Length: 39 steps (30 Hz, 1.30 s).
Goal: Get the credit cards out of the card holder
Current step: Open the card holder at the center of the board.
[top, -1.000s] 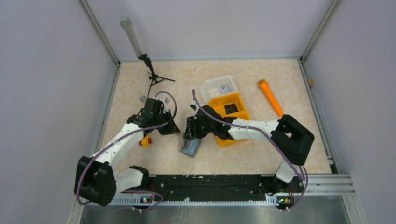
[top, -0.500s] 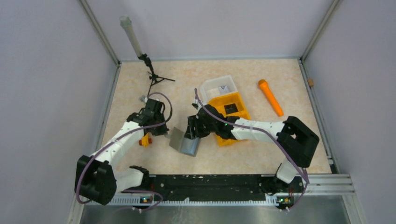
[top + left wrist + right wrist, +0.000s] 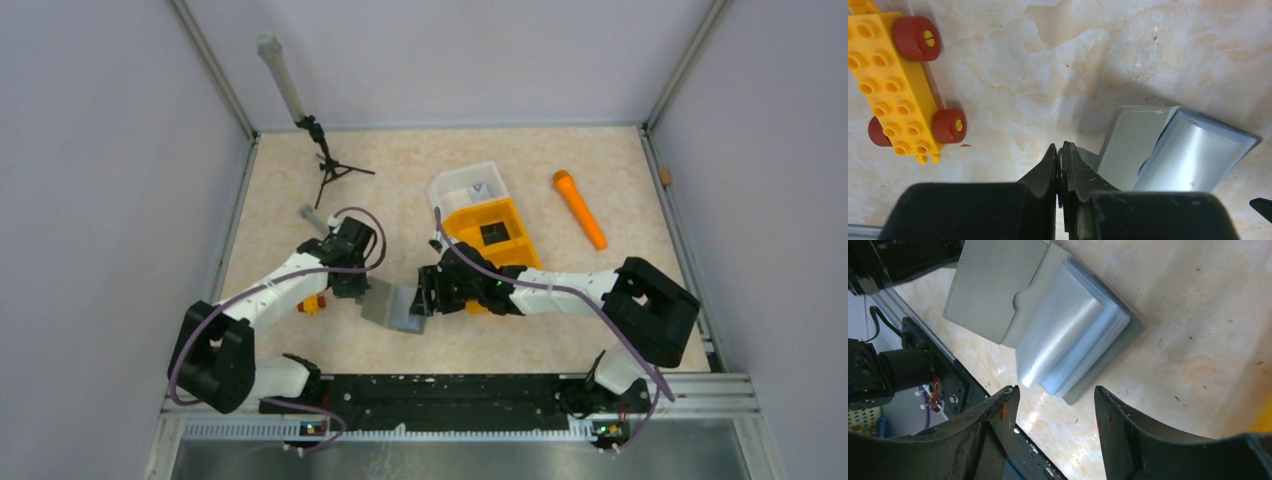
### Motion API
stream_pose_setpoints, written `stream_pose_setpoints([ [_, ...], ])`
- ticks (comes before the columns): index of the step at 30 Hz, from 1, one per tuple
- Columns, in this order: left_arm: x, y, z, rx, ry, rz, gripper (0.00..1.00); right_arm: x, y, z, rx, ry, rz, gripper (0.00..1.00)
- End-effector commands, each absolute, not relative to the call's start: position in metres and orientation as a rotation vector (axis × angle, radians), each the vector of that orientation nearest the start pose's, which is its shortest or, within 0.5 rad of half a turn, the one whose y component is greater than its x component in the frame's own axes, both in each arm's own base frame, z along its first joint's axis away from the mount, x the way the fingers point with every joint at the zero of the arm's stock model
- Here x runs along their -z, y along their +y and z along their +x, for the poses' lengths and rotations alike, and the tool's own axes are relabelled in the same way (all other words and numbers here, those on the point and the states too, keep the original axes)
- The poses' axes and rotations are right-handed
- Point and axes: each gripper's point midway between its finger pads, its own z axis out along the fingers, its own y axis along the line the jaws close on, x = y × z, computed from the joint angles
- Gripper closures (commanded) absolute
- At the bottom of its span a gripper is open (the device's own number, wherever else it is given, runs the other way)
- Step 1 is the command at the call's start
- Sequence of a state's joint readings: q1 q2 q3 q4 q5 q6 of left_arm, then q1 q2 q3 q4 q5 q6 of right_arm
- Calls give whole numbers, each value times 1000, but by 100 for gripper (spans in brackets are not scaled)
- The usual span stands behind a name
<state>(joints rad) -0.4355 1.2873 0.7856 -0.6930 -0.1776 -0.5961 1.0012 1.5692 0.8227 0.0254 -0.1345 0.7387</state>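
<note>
1. The card holder [image 3: 380, 298], a matte grey wallet with a stitched edge, lay open on the beige marbled table [image 3: 400, 160], near the middle and between the two arms. Glossy, curved plastic sleeves [image 3: 1073, 335] bulged up from its right panel.
2. The left gripper [image 3: 1062, 152] had its black fingers pressed together, the tips just beside the holder's left edge. Whether they nipped anything could not be told.
3. The right gripper [image 3: 1055, 407] hung over the sleeved side with its fingers partly open, clear of the holder.
4. A yellow studded toy brick [image 3: 898, 90] with round red wheels sat left of the left gripper.
5. Farther right, an orange plastic bin [image 3: 470, 222] held a small flat dark card [image 3: 493, 233] in its far compartment. A clear tray [image 3: 455, 182] stood against the bin's far end.
</note>
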Motion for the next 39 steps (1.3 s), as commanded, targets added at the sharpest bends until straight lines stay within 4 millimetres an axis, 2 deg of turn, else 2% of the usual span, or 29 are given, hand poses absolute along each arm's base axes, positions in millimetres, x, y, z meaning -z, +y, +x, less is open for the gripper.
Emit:
stream_pose_setpoints([
  [1, -53, -104, 226, -41, 2721, -246, 95, -82, 392, 174, -1124, 2436, -371, 40],
  [8, -49, -123, 213, -18, 2725, -194, 96, -79, 399, 173, -1171, 2457, -334, 40],
  [13, -50, -124, 214, -34, 2716, -185, 96, -81, 402, 171, -1205, 2455, -322, 41],
  [20, -50, -133, 211, 53, 2713, -172, 96, -74, 377, 184, -992, 2486, -276, 37],
  [23, -51, -139, 210, 109, 2706, -162, 96, -72, 374, 184, -964, 2495, -283, 37],
  [30, -51, -142, 209, 124, 2708, -161, 96, -68, 384, 176, -1062, 2503, -290, 38],
  [35, -48, -140, 208, 109, 2718, -152, 96, -76, 393, 173, -1132, 2483, -299, 38],
  [39, -49, -141, 208, 110, 2716, -148, 95, -71, 402, 170, -1184, 2499, -305, 38],
])
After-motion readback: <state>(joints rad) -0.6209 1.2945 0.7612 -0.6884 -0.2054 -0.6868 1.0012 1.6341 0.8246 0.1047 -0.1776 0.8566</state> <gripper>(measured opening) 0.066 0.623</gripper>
